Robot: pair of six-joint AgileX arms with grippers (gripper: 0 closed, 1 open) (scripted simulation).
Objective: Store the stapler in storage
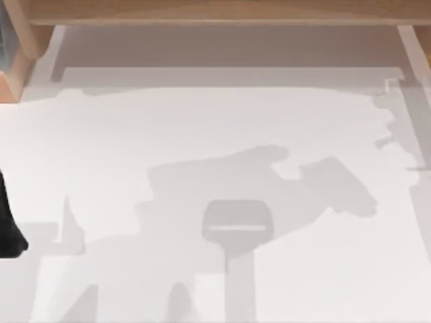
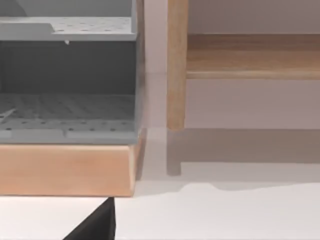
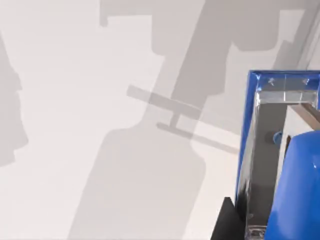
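Top view: our white surface (image 1: 222, 128) carries arm shadows across its middle and near edge. A wooden frame (image 1: 222, 10) runs along the far edge, with a wooden corner post at the far left. A black shape (image 1: 10, 229) sits at the left edge, likely part of our left arm; we can't tell more than that

Left wrist view: we look at a grey perforated storage unit (image 2: 67, 75) with two levels, sitting on a wooden base (image 2: 65, 167). Beside it stands a wooden post (image 2: 176, 65), with a wooden shelf (image 2: 252, 55) off to its side. A black wedge (image 2: 97, 225) sits at the picture's edge above the surface. Left jaws: can't tell whether they're apart or closed

Right wrist view: the stapler (image 3: 272, 150) is close against the camera, bright blue body with a shiny metal inner channel, above the surface. A black piece (image 3: 225, 222) sits just beside it. Whether our right jaws grip it, can't tell
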